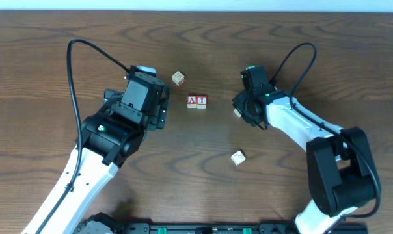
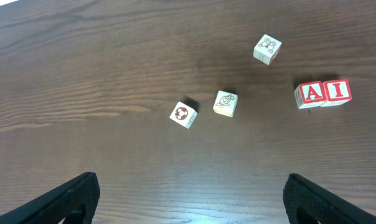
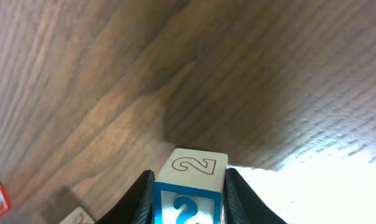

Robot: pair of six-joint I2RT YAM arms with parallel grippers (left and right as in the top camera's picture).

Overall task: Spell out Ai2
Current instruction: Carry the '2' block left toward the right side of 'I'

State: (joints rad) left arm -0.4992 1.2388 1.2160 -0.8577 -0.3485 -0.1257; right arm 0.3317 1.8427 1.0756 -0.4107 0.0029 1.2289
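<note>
**The 2 block is in the grip, with A and I waiting on the counter**

The right end effector [image 1: 239, 112] is clamped on the 2 block [image 3: 191, 182], numeral facing up, so it should read properly when set down. The A block [image 1: 192, 101] and I block [image 1: 202, 101] sit touching in a row mid-counter [image 1: 300, 39], and the open spot just right of the I is where the 2 belongs. That's near the right arm, hence its job. The left end effector [image 2: 191, 202] hangs spread wide and empty beside the row. Four spare blocks [image 1: 178, 78] [image 1: 238, 157] lie scattered about.
</note>
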